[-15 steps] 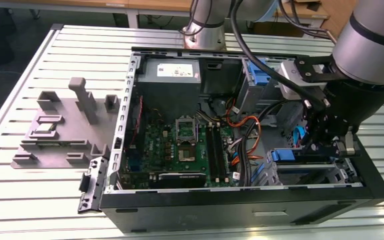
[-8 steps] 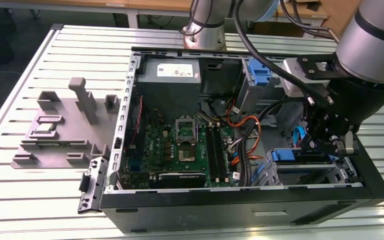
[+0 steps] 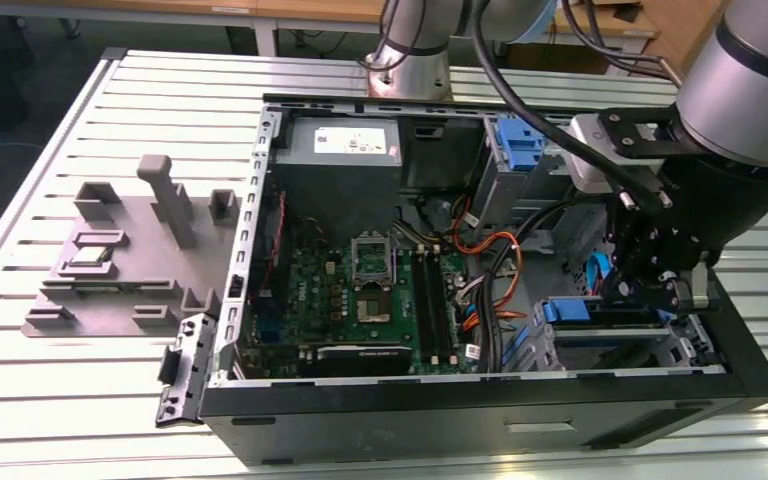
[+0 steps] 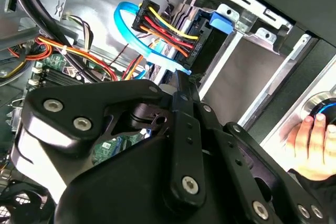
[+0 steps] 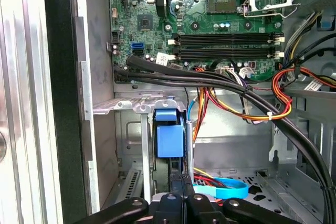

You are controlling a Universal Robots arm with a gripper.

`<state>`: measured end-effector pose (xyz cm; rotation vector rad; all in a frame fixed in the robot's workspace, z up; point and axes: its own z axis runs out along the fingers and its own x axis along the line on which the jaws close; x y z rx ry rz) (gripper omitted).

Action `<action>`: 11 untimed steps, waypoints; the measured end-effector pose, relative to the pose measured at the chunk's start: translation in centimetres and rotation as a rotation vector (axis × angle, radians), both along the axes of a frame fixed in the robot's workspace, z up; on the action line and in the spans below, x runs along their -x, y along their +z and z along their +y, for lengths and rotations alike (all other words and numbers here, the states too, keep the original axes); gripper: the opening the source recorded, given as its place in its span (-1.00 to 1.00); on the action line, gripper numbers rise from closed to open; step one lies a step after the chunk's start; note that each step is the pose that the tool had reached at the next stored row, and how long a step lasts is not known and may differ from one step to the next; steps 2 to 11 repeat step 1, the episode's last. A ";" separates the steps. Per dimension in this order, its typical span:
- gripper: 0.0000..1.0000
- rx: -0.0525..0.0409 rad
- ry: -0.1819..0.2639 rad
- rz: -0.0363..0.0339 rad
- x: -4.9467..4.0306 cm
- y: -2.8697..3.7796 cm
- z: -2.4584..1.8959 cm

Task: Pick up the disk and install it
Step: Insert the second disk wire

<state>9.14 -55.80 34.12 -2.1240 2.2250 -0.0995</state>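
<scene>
Black metal claw (image 5: 176,195) pinched nearly closed, apparently on the blue-framed disk (image 5: 169,135) upright in the steel bay (image 5: 131,129).

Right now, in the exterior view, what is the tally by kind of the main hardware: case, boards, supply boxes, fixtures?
Black open computer case: 1
Green motherboard: 1
Grey power supply box with white label: 1
Grey moulded parts fixture: 1
Total: 4
</scene>
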 end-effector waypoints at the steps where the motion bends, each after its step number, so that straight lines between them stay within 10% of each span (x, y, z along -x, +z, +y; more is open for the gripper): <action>1: -0.80 -0.0001 0.000 0.0002 0.00 0.00 0.00; 11: -0.80 -0.0001 0.000 0.0002 0.00 0.00 0.00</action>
